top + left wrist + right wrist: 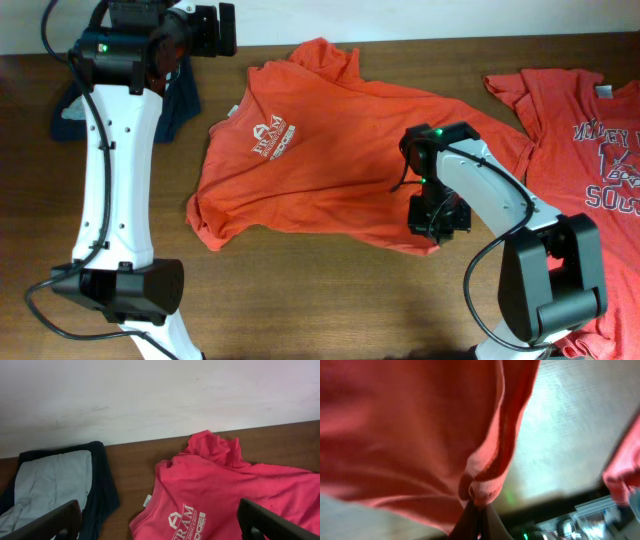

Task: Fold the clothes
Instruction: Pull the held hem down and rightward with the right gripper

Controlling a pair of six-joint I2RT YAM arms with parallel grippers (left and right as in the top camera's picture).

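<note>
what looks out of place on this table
A dark blue garment lies bunched at the far left edge, a light grey cloth on it. The middle T-shirt lies askew, its far sleeve bunched up.

The wooden table (pixel 300 300) holds one orange-red T-shirt (pixel 330 150), a second T-shirt (pixel 570 110) and dark clothing (pixel 180 105).

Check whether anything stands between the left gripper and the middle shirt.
Nothing visible: the open left gripper faces the middle shirt across bare table; a dark garment lies aside. The right gripper pinches its hem.
</note>
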